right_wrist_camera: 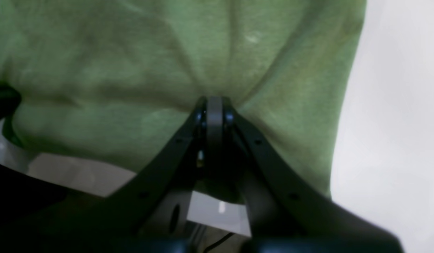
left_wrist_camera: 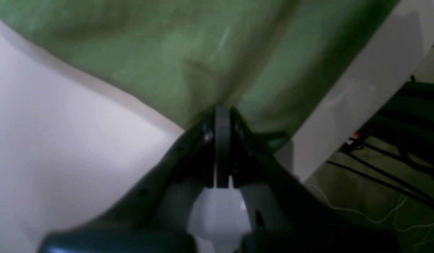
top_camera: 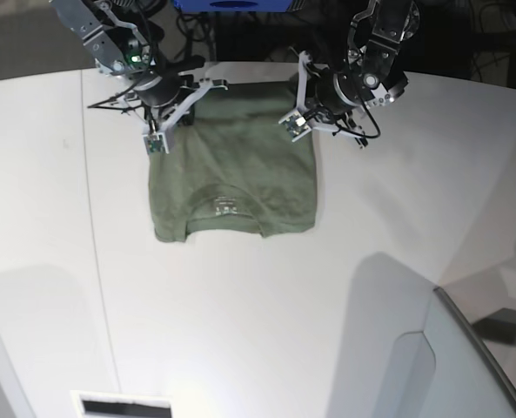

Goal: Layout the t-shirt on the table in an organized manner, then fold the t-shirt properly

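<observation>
The olive-green t-shirt (top_camera: 231,174) lies flat on the white table (top_camera: 371,218), narrowed to a rectangle. Its collar and pale label (top_camera: 225,207) point toward the near side. The far hem lies by the table's back edge. My left gripper (left_wrist_camera: 222,113) is shut on a pinch of the green cloth (left_wrist_camera: 168,52), at the shirt's far corner on the base view's right (top_camera: 303,91). My right gripper (right_wrist_camera: 214,102) is shut on the fabric (right_wrist_camera: 132,70) too, at the far corner on the base view's left (top_camera: 188,97). Creases fan out from both pinches.
Just behind the hem the table's back edge (left_wrist_camera: 361,91) drops off, with cables on the floor (left_wrist_camera: 378,175) beyond it. A blue object (top_camera: 231,4) stands behind the table. A grey curved panel (top_camera: 466,357) sits at the near right. A thin seam (top_camera: 97,244) runs down the tabletop.
</observation>
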